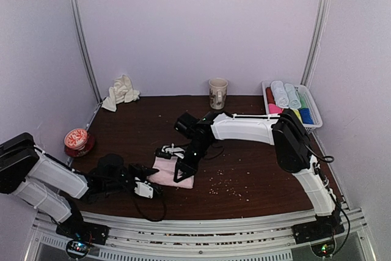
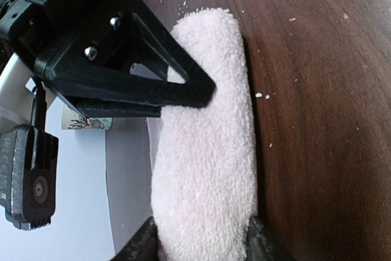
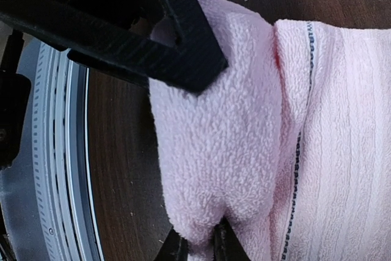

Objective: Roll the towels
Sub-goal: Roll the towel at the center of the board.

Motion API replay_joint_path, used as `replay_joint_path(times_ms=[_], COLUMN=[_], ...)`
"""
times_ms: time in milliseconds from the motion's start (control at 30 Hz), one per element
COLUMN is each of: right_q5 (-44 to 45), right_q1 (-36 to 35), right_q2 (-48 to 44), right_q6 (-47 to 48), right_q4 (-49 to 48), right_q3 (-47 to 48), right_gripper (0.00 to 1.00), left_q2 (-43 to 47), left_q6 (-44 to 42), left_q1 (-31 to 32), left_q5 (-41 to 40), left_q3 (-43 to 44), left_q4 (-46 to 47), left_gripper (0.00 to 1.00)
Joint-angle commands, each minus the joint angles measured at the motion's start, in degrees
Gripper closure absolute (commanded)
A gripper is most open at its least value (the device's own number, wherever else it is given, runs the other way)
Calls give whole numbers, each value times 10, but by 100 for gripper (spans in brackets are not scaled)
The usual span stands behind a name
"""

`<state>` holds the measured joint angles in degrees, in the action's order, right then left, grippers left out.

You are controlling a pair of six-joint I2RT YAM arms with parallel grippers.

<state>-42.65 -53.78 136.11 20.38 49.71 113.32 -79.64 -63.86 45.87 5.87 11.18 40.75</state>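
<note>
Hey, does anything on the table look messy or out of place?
Pale crumbs are scattered on the table beside the pink towel, and a cream-white towel lies crumpled at the far left edge.

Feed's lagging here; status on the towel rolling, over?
Left end effector closing, right end effector shut on pale pink towel, partly rolled. Cream towel crumpled, back left. Only crumbs nearby.

Fluffy, matt terry cloth for towel (image 2: 204, 169). Dark wood with faint sheen for table (image 2: 317, 90). Matt black plastic for fingers (image 2: 122, 93). Glossy ceramic for mug (image 1: 218, 93) at twelve o'clock.
</note>
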Motion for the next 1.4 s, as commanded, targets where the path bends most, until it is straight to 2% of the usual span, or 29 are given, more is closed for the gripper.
replay_joint_path(times_ms=[0, 100, 167, 267, 333, 567, 667, 900, 1100, 1367], right_q5=[-12, -16, -16, -12, -6, 27, 56, 164, 287, 438], right_q1=[4, 5, 5, 5, 5, 6, 6, 2, -29, -88], right_q2=[26, 24, 24, 19, 11, -55, -99, -238, -369, -436], right_q6=[7, 8, 9, 14, 13, 3, -4, -10, 4, 68], right_q4=[40, 40, 40, 40, 32, -23, -54, -170, -349, -526], right_q3=[-5, -4, -4, -6, -14, -69, -103, -240, -437, -588], right_gripper=[87, 87, 87, 85, 81, 60, 54, 46, 37, 34], left_q2=[-11, -21, -27, -30, -25, -9, -12, -57, -120, -178], left_q6=[-7, -9, -9, 6, 15, 37, 54, 109, 135, 158], left_q1=[6, 8, 8, 8, 8, 8, 7, -8, -33, -81], left_q5=[-14, -20, -23, -22, -10, 22, 31, 66, 102, 175], left_q3=[10, 16, 26, 47, 56, 106, 132, 215, 286, 371], left_q4=[25, 13, -11, -61, -96, -254, -316, -436, -502, -595], left_gripper=[60, 65, 72, 91, 100, 100, 100, 100, 100, 100])
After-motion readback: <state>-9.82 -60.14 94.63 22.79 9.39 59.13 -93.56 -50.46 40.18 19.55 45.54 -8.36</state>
